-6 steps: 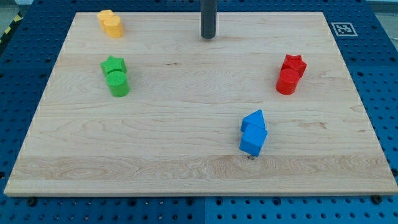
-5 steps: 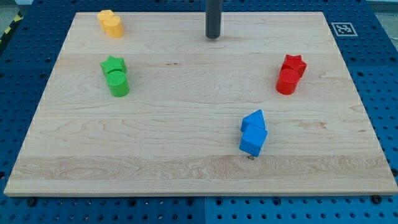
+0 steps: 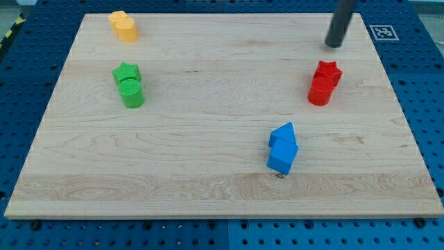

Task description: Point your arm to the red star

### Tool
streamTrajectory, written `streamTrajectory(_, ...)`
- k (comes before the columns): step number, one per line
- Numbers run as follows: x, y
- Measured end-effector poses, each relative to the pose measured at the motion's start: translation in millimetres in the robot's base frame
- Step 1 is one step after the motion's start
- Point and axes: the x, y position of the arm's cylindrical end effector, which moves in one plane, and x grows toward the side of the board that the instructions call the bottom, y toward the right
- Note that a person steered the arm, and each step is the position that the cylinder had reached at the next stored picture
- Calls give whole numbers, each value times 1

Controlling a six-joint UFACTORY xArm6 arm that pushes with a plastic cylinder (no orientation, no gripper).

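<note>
The red star [image 3: 329,71] lies near the board's right edge, touching a red cylinder [image 3: 320,91] just below it. My tip [image 3: 335,45] stands on the board a short way above the red star, slightly to its right, with a small gap between them. The rod leans up toward the view's top.
A green star [image 3: 126,71] and green cylinder [image 3: 132,93] sit at the left. Two touching yellow blocks are at the top left corner. Two blue blocks [image 3: 282,148] touch at the lower middle right. A marker tag [image 3: 383,32] lies beside the wooden board [image 3: 208,139].
My tip has moved right along the board's top part, from the top middle to just above the red star. No block has moved.
</note>
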Motion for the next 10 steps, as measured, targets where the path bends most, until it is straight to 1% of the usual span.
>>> streamTrajectory(1, 41, 33)
streamTrajectory(2, 79, 48)
streamTrajectory(3, 100, 45)
streamTrajectory(5, 112, 22)
streamTrajectory(6, 125, 10)
streamTrajectory(8, 125, -2)
streamTrajectory(10, 125, -36)
